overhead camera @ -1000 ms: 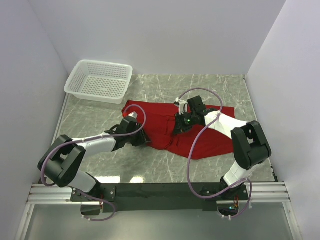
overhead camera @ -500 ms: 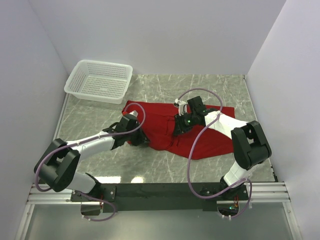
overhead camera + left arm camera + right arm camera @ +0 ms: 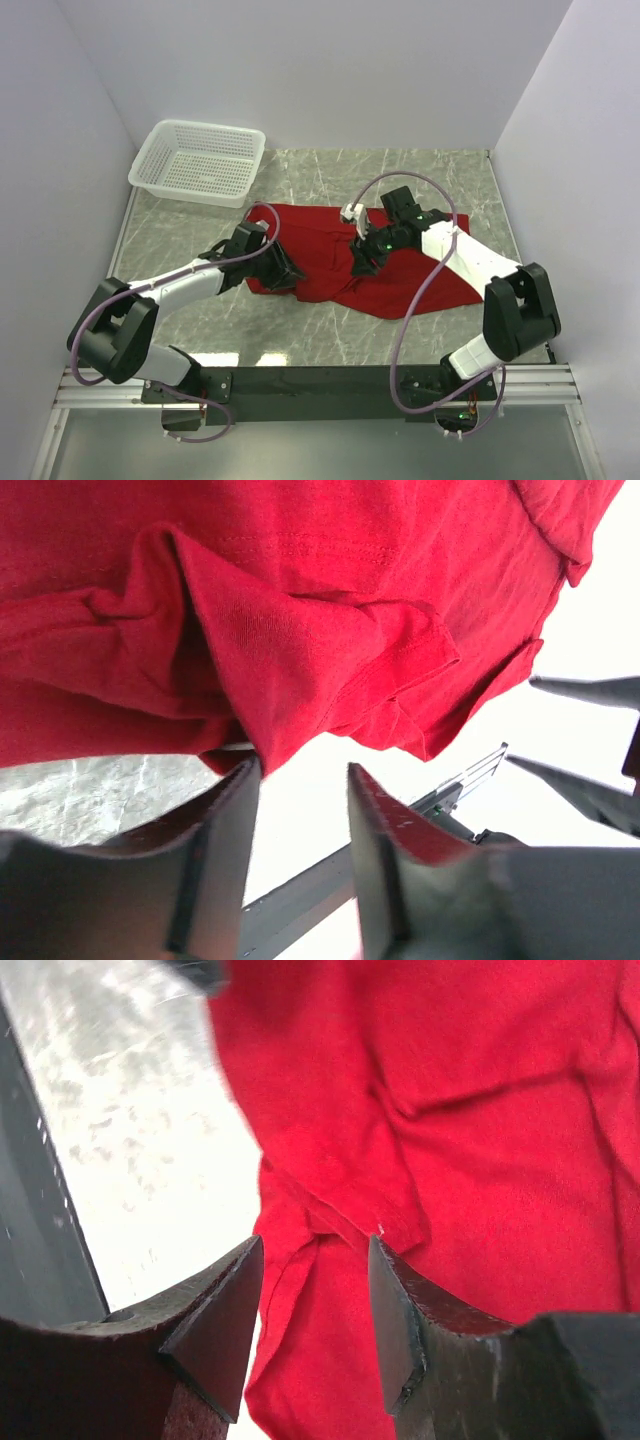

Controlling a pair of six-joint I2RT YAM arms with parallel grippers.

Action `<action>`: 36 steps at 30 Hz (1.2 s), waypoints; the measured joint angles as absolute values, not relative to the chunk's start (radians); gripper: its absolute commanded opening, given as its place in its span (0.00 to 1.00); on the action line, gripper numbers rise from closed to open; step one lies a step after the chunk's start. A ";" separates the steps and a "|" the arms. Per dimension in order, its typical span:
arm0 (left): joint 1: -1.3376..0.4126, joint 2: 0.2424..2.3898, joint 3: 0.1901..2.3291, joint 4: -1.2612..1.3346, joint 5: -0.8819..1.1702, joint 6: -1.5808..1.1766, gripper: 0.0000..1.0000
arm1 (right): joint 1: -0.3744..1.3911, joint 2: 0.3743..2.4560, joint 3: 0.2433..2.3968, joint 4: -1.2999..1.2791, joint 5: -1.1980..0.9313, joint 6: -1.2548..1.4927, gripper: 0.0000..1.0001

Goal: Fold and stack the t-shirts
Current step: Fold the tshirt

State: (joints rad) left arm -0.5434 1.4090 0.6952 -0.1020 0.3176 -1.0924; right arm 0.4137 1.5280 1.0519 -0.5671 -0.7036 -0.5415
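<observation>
Right now your deep-red t-shirt [image 3: 320, 240] lies rumpled and loosely spread on the marble table [image 3: 330, 335]. It stretches across the middle of the top view, from left of centre out toward the right side of the tabletop. Its upper left corner lies right next to the white mesh basket [image 3: 185, 188], which stands in the upper left corner of the table. Your left gripper [image 3: 283, 272] is low at the shirt's lower left edge, with the arm reaching in from the lower left of the frame. In the left wrist view its fingers [image 3: 225, 850] fill the bottom of the picture with a clear gap between them. The jaws are parted and nothing is pinched. A hemmed fold of red cloth hangs across the upper part of that view, and its lowest point comes down to the tip of the finger on the left of the picture. You can't tell whether it touches. Your right gripper [image 3: 362, 262] is over the middle of the shirt, pointing down at it. In the right wrist view its fingers [image 3: 215, 1330] are also spread, with nothing between them. Red cloth shows through the gap, and a creased, hemmed flap crosses just above the fingertips. Bare table shows in the upper left of that frame.
</observation>
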 measured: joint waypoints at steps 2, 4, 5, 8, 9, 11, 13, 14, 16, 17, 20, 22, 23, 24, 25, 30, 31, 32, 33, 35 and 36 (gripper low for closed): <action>-0.537 1.409 0.695 -0.109 0.321 -1.084 0.50 | 0.426 1.505 1.053 -0.591 -0.725 -0.604 0.54; -0.537 1.409 0.695 -0.123 0.321 -1.074 0.51 | 0.439 1.497 1.053 -0.607 -0.741 -0.641 0.54; -0.537 1.409 0.694 -0.131 0.320 -1.065 0.51 | 0.443 1.496 1.053 -0.614 -0.750 -0.653 0.54; -0.537 1.409 0.680 -0.130 0.322 -1.052 0.51 | 0.451 1.496 1.053 -0.621 -0.762 -0.673 0.54; -0.537 1.409 0.669 -0.123 0.325 -1.050 0.51 | 0.451 1.495 1.053 -0.621 -0.764 -0.675 0.54; -0.539 1.409 0.643 -0.114 0.329 -1.048 0.51 | 0.451 1.489 1.046 -0.616 -0.768 -0.674 0.54; -0.546 1.415 0.624 -0.109 0.333 -1.048 0.51 | 0.451 1.472 1.026 -0.614 -0.769 -0.673 0.54; -0.552 1.422 0.621 -0.105 0.336 -1.048 0.50 | 0.451 1.464 1.018 -0.614 -0.769 -0.673 0.54; -0.568 1.448 0.620 -0.086 0.339 -1.048 0.47 | 0.451 1.445 1.000 -0.615 -0.769 -0.670 0.54; -0.575 1.459 0.620 -0.074 0.341 -1.048 0.46 | 0.451 1.436 0.994 -0.614 -0.769 -0.670 0.54; -0.592 1.490 0.620 -0.056 0.344 -1.048 0.41 | 0.449 1.409 0.977 -0.613 -0.769 -0.669 0.54; -0.599 1.504 0.620 -0.053 0.343 -1.048 0.36 | 0.444 1.392 0.964 -0.614 -0.769 -0.667 0.54; -0.603 1.506 0.620 -0.051 0.343 -1.047 0.33 | 0.442 1.386 0.958 -0.614 -0.769 -0.667 0.54; -0.604 1.508 0.621 -0.049 0.343 -1.042 0.28 | 0.438 1.380 0.952 -0.615 -0.769 -0.667 0.54; -0.604 1.509 0.621 -0.047 0.343 -1.040 0.26 | 0.434 1.374 0.946 -0.614 -0.769 -0.667 0.54; -0.606 1.510 0.622 -0.045 0.342 -1.032 0.13 | 0.408 1.348 0.929 -0.630 -0.768 -0.671 0.54; -0.607 1.510 0.623 -0.046 0.342 -1.032 0.12 | 0.400 1.340 0.928 -0.640 -0.768 -0.675 0.54; -0.608 1.509 0.624 -0.048 0.341 -1.031 0.11 | 0.393 1.330 0.927 -0.649 -0.767 -0.679 0.54; -0.610 1.508 0.627 -0.054 0.339 -1.029 0.09 | 0.384 1.320 0.926 -0.658 -0.766 -0.684 0.54; -0.614 1.495 0.633 -0.069 0.336 -1.028 0.07 | 0.364 1.296 0.923 -0.681 -0.761 -0.699 0.54; -0.615 1.484 0.636 -0.077 0.335 -1.025 0.04 | 0.348 1.278 0.921 -0.696 -0.755 -0.709 0.54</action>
State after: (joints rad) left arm -0.6151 1.4841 0.6361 -0.0769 0.3347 -1.0252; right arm 0.3481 1.2781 0.9215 -0.6956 -0.7551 -0.7090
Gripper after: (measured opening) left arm 0.085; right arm 0.536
